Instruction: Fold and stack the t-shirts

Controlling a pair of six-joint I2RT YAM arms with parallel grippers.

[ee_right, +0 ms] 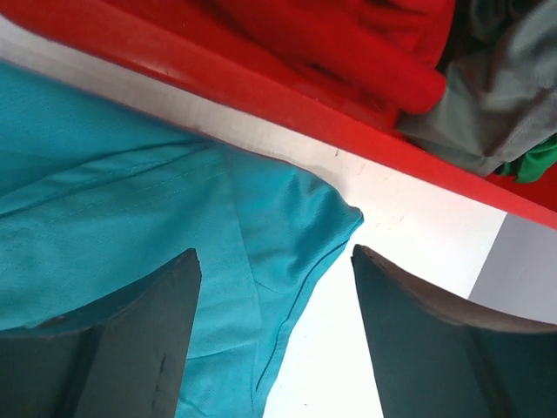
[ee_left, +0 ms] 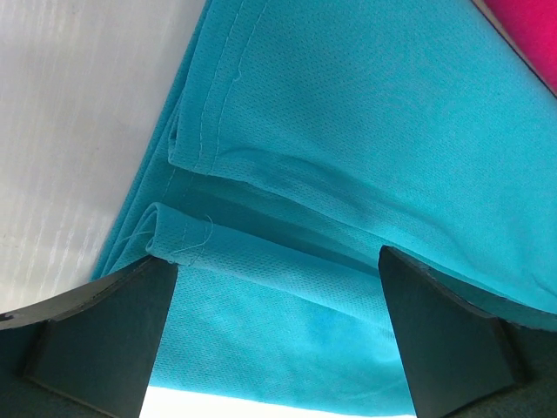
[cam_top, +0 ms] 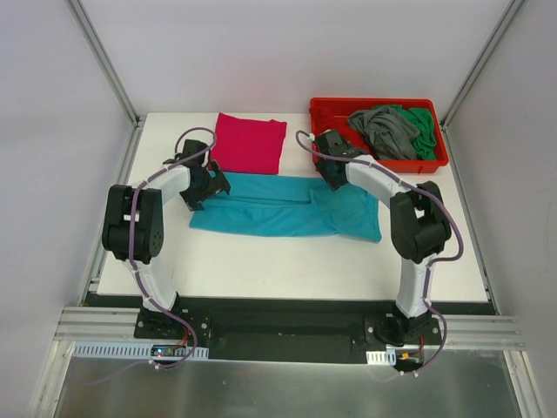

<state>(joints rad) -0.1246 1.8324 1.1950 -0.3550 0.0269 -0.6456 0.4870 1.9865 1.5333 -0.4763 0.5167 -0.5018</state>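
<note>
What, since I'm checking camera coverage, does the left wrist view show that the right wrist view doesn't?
Left wrist only: stacked stitched hems of the teal t-shirt and a corner of the magenta t-shirt. Right wrist only: the red tray, holding a grey t-shirt, green t-shirt and red t-shirt. Both: teal fabric on the table; left gripper and right gripper each open.
</note>
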